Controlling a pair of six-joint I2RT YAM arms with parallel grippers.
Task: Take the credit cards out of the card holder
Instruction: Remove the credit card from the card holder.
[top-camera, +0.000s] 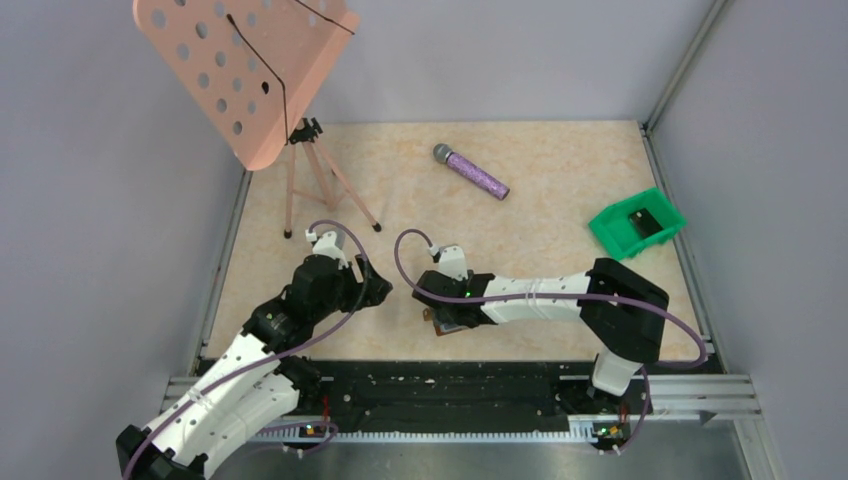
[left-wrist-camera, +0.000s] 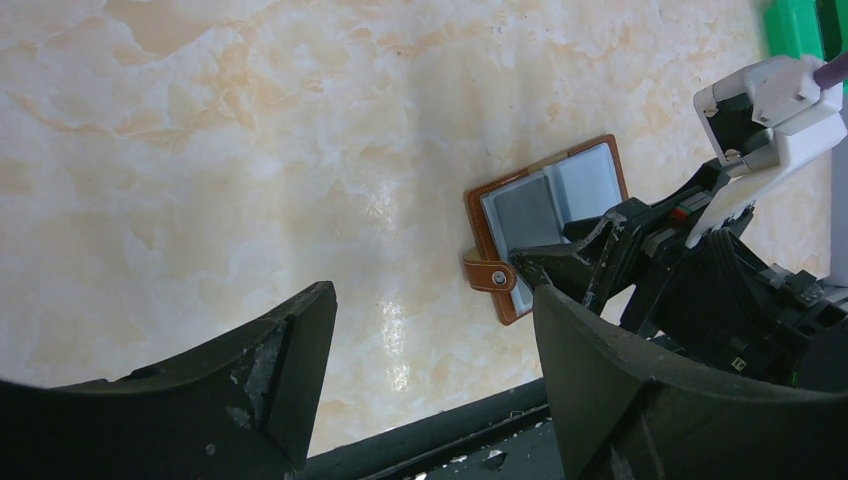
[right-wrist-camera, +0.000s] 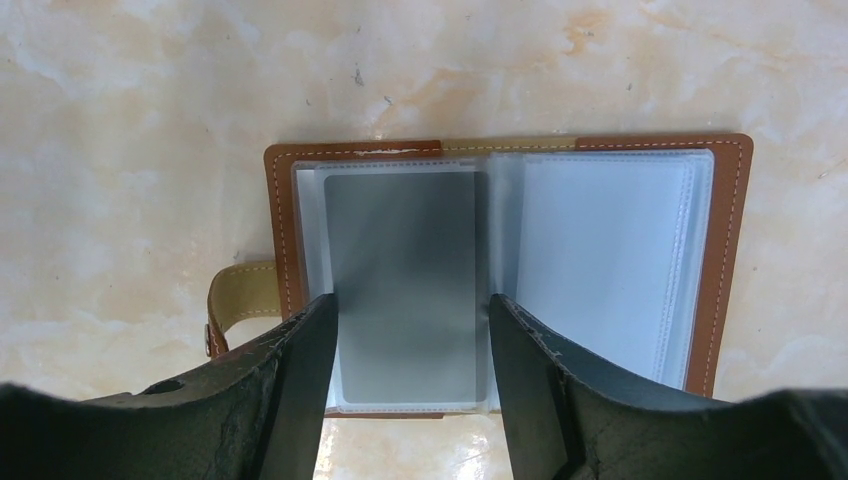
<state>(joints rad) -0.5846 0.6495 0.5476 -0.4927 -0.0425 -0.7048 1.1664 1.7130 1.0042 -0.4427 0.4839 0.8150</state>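
The card holder lies open and flat on the table, brown leather rim around clear sleeves, its strap out to the left. A grey credit card sits in the left sleeve. My right gripper hangs just over that panel, jaws open, one finger along each long edge of the card; whether they touch it I cannot tell. In the top view the right gripper covers most of the card holder. My left gripper stands open and empty over bare table, left of the card holder.
A purple microphone lies at the back middle. A green bin with something dark inside sits at the right edge. A pink music stand on a tripod stands back left. The black base rail runs along the near edge.
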